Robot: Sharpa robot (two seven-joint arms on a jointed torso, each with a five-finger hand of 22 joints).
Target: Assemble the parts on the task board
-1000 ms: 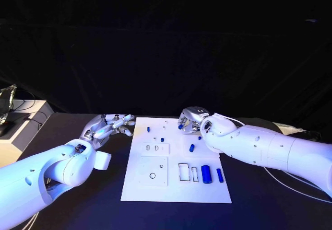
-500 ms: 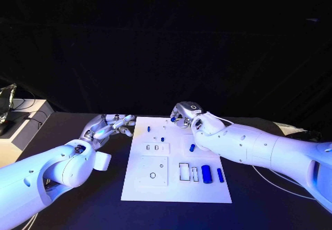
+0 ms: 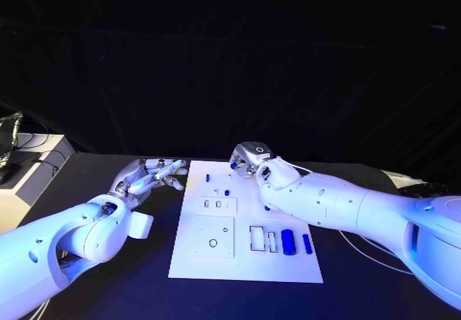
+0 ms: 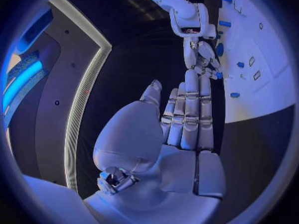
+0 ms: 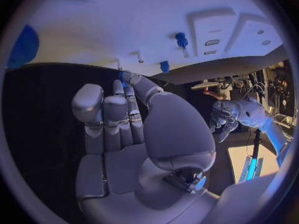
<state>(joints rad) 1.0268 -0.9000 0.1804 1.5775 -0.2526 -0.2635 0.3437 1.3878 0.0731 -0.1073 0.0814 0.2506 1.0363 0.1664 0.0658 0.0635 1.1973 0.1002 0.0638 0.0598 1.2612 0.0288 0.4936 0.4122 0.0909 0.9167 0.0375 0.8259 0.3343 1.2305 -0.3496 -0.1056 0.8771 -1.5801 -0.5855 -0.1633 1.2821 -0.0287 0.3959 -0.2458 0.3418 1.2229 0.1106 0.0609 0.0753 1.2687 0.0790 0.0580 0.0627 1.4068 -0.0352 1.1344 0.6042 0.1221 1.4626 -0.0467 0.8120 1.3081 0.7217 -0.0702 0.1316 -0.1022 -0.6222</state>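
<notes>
The white task board (image 3: 245, 260) lies in the middle of the black table. At its far edge my right hand (image 3: 248, 160) pinches a small blue part (image 3: 234, 165) between thumb and finger; the right wrist view shows the blue part (image 5: 122, 76) at those fingertips. My left hand (image 3: 154, 175) hovers just off the board's left edge, fingers apart and holding nothing. Two blue cylinders (image 3: 287, 238) lie near the board's front right. Small blue pegs (image 3: 208, 179) stand further back, and a short blue piece (image 3: 267, 208) lies beside my right forearm.
Raised white blocks with slots (image 3: 217, 205) and a hole (image 3: 212, 237) sit on the board's left half. A pale box (image 3: 28, 175) stands off the table's left side. A cable (image 3: 376, 259) trails on the table at the right.
My right hand has carried the small blue part leftward and toward the board's far edge. The left hand has stayed where it was.
</notes>
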